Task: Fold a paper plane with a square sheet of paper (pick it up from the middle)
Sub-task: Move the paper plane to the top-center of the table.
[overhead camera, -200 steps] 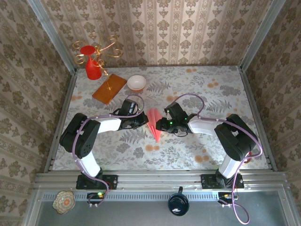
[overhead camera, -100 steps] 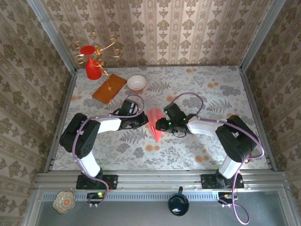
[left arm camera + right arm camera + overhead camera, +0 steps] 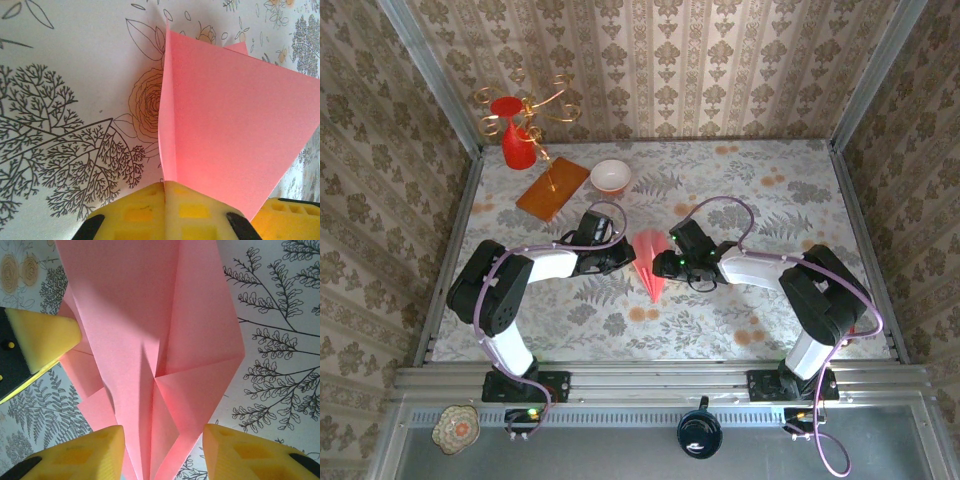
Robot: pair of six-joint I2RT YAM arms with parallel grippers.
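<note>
Paper plane (image 3: 650, 262): pink, pointed, creased lengthwise; left gripper (image 3: 164, 194) clamped on its fold, right gripper (image 3: 160, 442) parted astride it.

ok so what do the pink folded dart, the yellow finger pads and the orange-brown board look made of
Pink folded paper plane: thin matte paper, sharp creases. Yellow finger pads: moulded rubber or plastic, smooth surface with hollow recesses. Orange-brown rectangular board: probably wood, grain too small to tell.

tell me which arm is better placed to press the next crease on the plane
Right, probably: the right tool is open, its pads either side of the paper plane, free to press. The left tool is shut on the plane's edge, holding it.
</note>
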